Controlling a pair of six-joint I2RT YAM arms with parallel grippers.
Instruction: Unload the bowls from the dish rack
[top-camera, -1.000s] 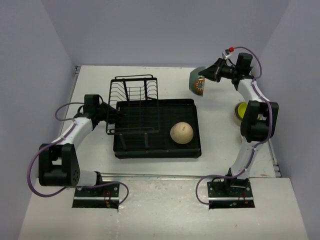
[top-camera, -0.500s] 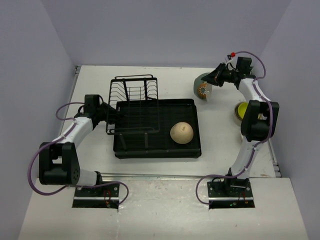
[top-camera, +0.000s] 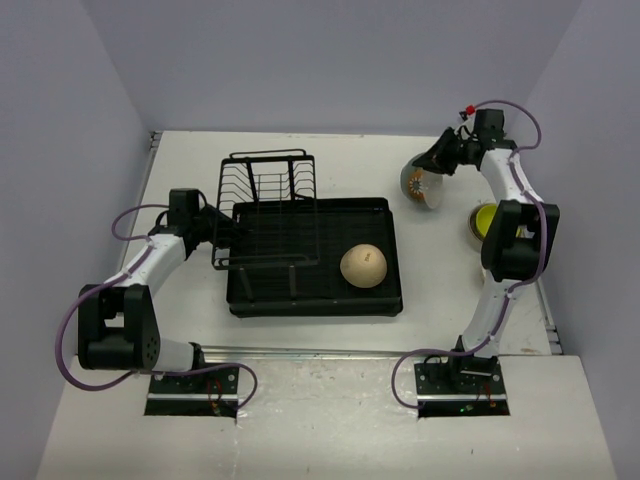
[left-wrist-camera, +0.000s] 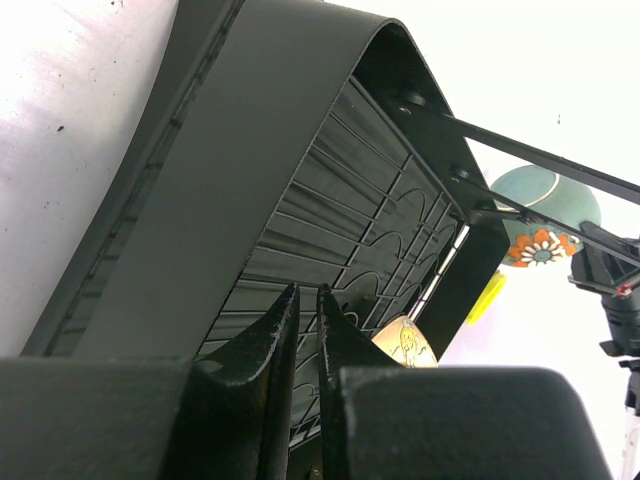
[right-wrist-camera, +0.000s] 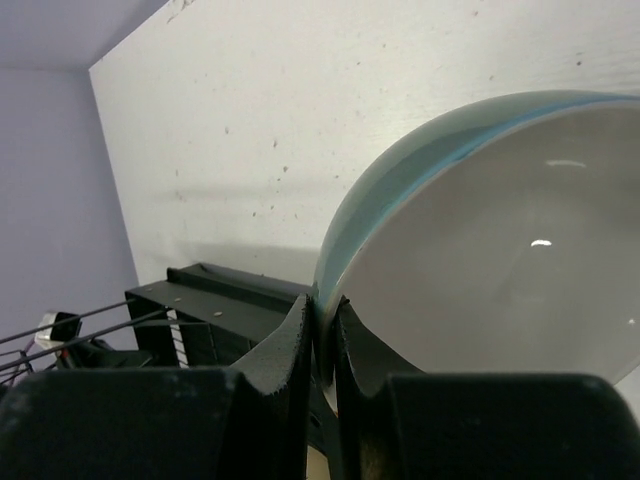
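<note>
My right gripper (top-camera: 440, 162) is shut on the rim of the teal bowl with the orange flower (top-camera: 421, 186). It holds the bowl tilted over the table, right of the dish rack's far right corner. In the right wrist view the fingers (right-wrist-camera: 300, 330) pinch the bowl's rim (right-wrist-camera: 480, 250). The black dish rack (top-camera: 312, 298) holds a large beige bowl (top-camera: 364, 267), upside down at its right side. My left gripper (top-camera: 228, 232) is at the rack's left edge with its jaws together (left-wrist-camera: 300, 300) and nothing seen between them.
A yellow-green bowl (top-camera: 482, 222) sits on the table at the right, partly hidden behind my right arm. The upright wire holder (top-camera: 266, 205) stands on the rack's left half. Purple walls close in the table at the back and on both sides.
My right gripper has carried the teal bowl to the right and lower, away from the rack's far corner. The left arm has not moved.
</note>
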